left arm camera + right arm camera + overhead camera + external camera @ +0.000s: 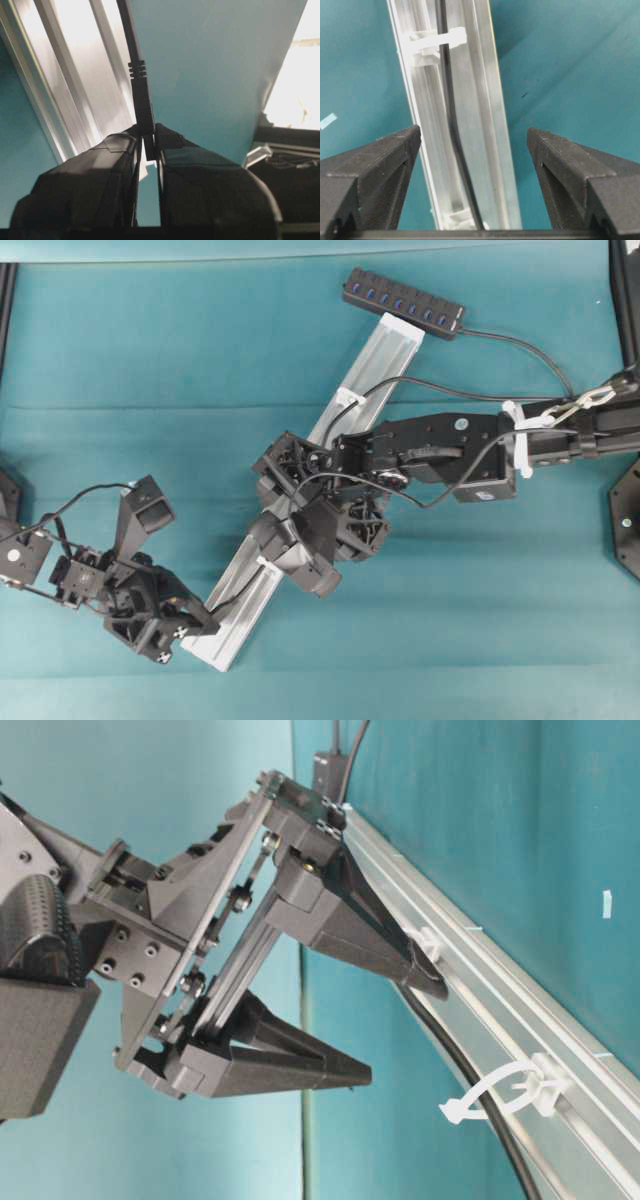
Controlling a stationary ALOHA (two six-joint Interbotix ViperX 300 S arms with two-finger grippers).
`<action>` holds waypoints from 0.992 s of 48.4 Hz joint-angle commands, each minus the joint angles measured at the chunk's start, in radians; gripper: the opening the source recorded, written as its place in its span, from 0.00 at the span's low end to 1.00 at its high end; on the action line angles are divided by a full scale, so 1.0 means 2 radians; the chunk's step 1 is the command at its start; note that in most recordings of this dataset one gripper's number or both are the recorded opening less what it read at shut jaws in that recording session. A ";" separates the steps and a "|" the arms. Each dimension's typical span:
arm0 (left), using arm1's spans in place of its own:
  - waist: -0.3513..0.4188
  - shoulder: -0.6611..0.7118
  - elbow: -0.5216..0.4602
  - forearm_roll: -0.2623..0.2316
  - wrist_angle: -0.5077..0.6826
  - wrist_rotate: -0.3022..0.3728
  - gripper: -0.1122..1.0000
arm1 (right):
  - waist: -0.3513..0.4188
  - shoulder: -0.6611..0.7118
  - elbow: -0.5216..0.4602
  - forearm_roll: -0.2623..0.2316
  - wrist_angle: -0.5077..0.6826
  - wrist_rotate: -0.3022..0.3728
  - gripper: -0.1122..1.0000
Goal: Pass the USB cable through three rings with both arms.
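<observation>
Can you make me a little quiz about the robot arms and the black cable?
1. True or false: the left gripper is pinching the cable.
2. Are the right gripper fingers wide apart or squeezed together?
3. What lies under the right gripper: A) the silver rail with white rings, B) a blue cup, C) a red box?

Key: 1 true. 2 wide apart. 3 A.
</observation>
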 commanded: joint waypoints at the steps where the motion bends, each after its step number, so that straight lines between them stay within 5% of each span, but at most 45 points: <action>1: -0.008 -0.008 -0.003 0.002 0.000 0.000 0.17 | 0.002 -0.009 0.000 0.000 -0.002 0.006 0.90; 35: -0.008 -0.008 -0.004 0.002 0.003 0.002 0.17 | 0.002 -0.017 0.013 -0.001 -0.001 0.007 0.90; 48: -0.005 -0.009 -0.007 0.002 0.049 -0.002 0.17 | 0.005 -0.017 0.014 -0.001 0.000 0.007 0.90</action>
